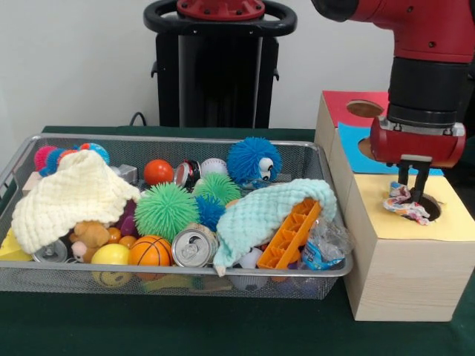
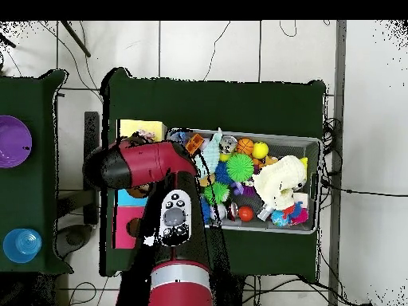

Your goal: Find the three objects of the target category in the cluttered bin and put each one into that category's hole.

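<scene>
One crumpled wrapper (image 1: 405,205) hangs from my gripper (image 1: 410,187) at the rim of the hole (image 1: 429,205) in the yellow-topped box (image 1: 404,259), at three o'clock from the wire bin (image 1: 319,271). I should centre over the opening before releasing. My fingers (image 1: 420,182) are pinched nearly closed on it.

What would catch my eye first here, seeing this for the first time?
Probably the red arm's gripper, holding a crumpled wrapper over the hole in the yellow top of the wooden box beside the bin. Next, the wire bin itself, crammed with toys: a blue spiky ball with eyes, a green spiky ball, and a small basketball at the front.
</scene>
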`<state>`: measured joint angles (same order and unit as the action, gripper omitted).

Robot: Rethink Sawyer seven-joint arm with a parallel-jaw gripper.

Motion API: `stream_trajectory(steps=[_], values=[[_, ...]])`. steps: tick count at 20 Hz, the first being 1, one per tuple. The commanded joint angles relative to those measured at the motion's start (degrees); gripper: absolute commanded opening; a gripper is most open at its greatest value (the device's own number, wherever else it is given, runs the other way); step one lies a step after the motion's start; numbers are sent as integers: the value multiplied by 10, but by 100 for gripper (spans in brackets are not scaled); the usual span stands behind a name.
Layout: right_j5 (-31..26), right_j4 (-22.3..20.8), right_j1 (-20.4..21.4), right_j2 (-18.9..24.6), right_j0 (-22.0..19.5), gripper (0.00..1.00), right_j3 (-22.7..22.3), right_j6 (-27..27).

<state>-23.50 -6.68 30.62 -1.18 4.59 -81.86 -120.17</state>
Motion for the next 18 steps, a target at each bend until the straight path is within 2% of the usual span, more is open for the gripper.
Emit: stream_trajectory(steps=[1, 7, 11, 18], values=[[-59, -47, -20, 0, -8, 0, -58, 10], [-8, -47, -42, 26, -26, 0, -78, 9], [59, -51, -70, 54, -50, 0, -93, 5], [116, -55, -115, 93, -82, 0, -80, 9]])
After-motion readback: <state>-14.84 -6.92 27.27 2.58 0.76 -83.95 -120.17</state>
